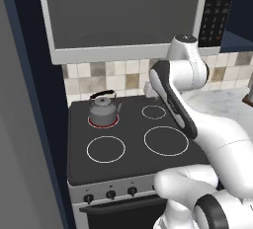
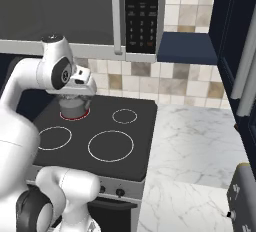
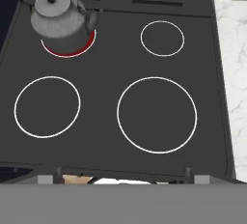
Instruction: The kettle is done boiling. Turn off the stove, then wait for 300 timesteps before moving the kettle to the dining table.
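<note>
A black stove (image 1: 133, 149) sits against a tiled wall (image 1: 118, 75), beside a marble surface (image 2: 195, 151). The kettle (image 3: 60, 18) stands on the red-glowing rear-left burner (image 3: 72, 51), well apart from the fingers (image 3: 48, 178), which are spread wide, holding nothing.
</note>
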